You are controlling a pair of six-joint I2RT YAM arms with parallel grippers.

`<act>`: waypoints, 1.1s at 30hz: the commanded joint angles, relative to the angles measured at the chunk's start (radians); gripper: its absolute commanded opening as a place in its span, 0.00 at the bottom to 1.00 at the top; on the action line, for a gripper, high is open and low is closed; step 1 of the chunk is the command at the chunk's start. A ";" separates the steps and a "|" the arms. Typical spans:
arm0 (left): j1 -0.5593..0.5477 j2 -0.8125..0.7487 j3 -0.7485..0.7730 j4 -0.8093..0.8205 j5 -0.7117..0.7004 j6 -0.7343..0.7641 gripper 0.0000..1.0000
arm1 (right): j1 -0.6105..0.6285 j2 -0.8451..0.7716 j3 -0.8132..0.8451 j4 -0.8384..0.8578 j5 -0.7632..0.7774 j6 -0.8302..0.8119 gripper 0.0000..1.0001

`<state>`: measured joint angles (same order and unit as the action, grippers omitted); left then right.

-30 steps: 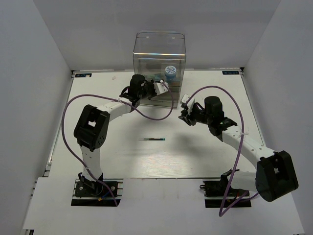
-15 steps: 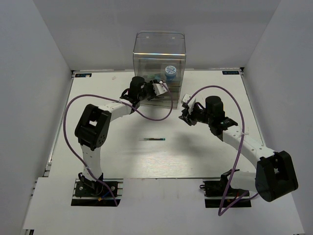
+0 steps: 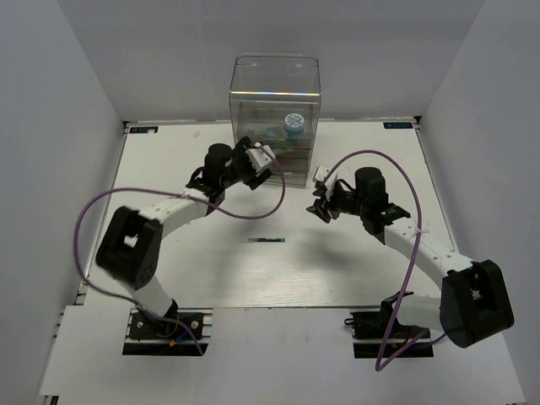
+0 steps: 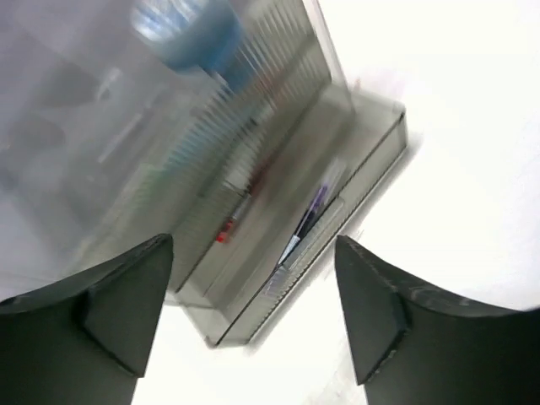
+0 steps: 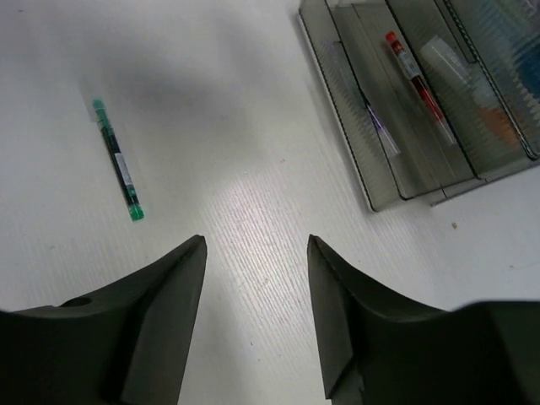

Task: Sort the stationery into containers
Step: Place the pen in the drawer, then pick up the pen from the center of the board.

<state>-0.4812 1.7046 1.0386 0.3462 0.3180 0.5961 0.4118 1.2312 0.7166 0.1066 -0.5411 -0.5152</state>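
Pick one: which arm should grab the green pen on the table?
Probably right: its open, empty pincer has the pen in its wrist view. The left pincer points at the organiser, pen out of view.

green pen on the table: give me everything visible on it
The thin teal-green pen has a translucent green barrel with a dark core, a white label band near mid-length and brighter green ends. It lies flat on the white table, running left to right in the top view, out in front of the clear plastic drawer organiser and apart from it. Only the table touches it.
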 commanded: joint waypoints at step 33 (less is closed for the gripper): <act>0.018 -0.767 -0.402 -0.424 -0.401 -0.564 1.00 | 0.189 0.255 0.070 -0.084 -0.041 -0.128 0.64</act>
<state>-0.4683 0.9443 0.6315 -0.0822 -0.0433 0.0509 0.5499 1.4456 0.7242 -0.0238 -0.6704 -0.6804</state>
